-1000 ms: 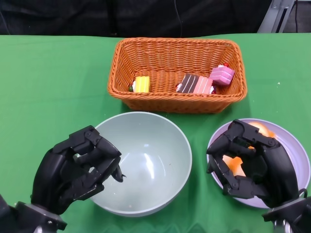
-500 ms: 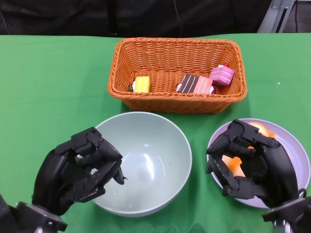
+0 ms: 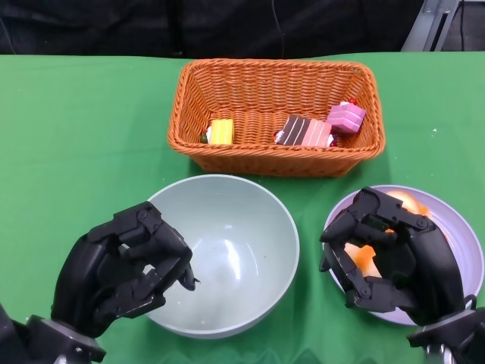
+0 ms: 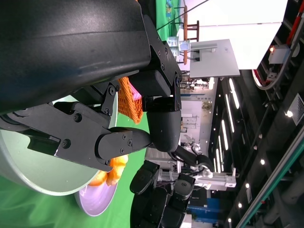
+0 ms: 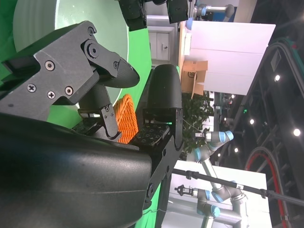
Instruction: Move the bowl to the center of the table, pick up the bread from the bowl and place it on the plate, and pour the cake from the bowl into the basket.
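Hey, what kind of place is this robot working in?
Probably a robotics lab or demo hall: the table wears a green cloth, other robot arms stand on white benches behind it, and industrial ceiling lights hang overhead.

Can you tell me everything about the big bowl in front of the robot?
The bowl is round, deep and pale grey-green, smooth and a little shiny like plastic or glazed ceramic. It stands upright on the green table, just in front of the orange basket and beside the purple plate. It looks empty inside. The left robot hand curls at its rim on the robot's left side; whether it is touching the rim is unclear.
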### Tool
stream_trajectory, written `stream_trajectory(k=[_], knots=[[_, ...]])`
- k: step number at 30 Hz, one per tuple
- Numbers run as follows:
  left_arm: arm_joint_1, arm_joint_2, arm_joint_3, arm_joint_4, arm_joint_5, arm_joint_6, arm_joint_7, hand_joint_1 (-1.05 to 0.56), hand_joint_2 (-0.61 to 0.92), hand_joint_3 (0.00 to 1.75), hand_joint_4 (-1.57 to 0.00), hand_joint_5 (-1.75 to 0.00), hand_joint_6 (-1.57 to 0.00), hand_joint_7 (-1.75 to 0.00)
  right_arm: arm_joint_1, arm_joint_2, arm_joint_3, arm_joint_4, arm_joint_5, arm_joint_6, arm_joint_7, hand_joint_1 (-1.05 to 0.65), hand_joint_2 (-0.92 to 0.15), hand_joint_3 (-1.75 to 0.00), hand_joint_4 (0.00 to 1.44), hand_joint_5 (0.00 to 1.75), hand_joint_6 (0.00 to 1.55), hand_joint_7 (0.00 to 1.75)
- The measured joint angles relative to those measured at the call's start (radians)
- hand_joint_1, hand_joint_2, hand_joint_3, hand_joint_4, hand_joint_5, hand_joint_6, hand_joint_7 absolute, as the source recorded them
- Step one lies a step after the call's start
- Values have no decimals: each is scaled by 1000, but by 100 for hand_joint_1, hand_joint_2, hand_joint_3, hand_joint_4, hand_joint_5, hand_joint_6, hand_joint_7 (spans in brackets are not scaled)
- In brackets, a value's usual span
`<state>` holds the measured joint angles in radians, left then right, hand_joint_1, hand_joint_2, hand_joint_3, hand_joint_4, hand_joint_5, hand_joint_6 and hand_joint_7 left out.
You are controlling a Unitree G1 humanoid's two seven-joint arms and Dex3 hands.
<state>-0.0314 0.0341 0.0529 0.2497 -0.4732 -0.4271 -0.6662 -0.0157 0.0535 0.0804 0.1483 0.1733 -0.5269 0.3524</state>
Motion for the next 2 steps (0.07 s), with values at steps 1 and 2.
stream_trajectory(k=[1,2], knots=[[0,0,1,0,0,0,0,-13,85,58,-77,-159,-83,-122,0,0,0,0,0,0,0,-7,-48,-111,74,162,68,124],[0,0,1,0,1,0,0,-13,85,58,-77,-159,-83,-122,1,0,1,0,0,0,-1,-7,-48,-111,75,161,68,124]])
